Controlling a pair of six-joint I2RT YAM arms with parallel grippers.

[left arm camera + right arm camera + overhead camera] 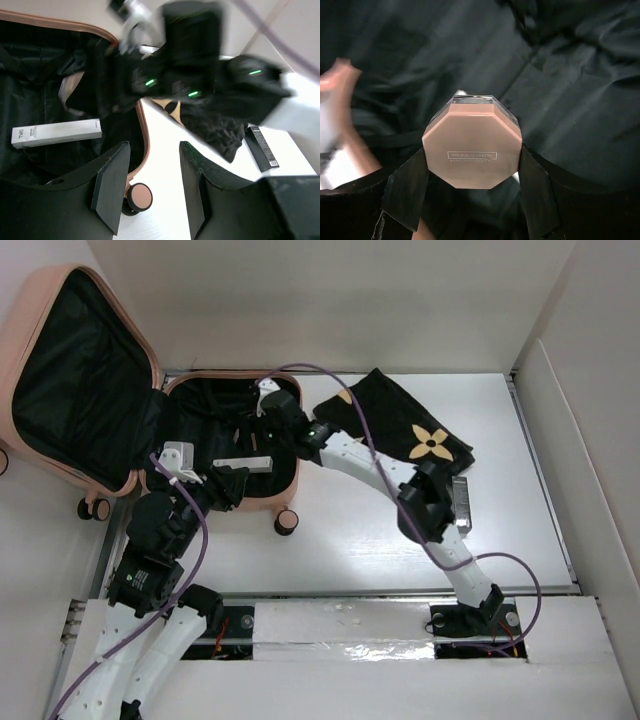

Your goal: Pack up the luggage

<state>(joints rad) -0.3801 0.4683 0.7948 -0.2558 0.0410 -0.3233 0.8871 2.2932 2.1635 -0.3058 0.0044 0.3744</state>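
Two arms are at the luggage [262, 504], a small salmon-pink hard-shell suitcase with black fabric lining. It lies open at the worktop's far-left corner, lid tilted up past the left edge.

Right gripper [471, 167]: clenched on an octagonal salmon-pink compact [472, 142], one finger on each side, "COLOUR GEOMETRY" printed on its face. It hangs over the black lining inside the base half. Can't tell whether the compact touches the lining.

Left gripper [152, 165]: released, jaws spread, nothing between them. It hovers over the base half's near rim, high up and to the left of a pink-and-black caster wheel [139, 196].

Long white rectangular carton [56, 133]: lying flat inside the base half, print too small to read.

Black cloth with gold flower prints [410, 425]: crumpled on the worktop just right of the luggage, towards the far edge, with the right arm crossing over it.

Slim black rectangular box [262, 148]: flat on the worktop just beside the cloth's near-right edge.
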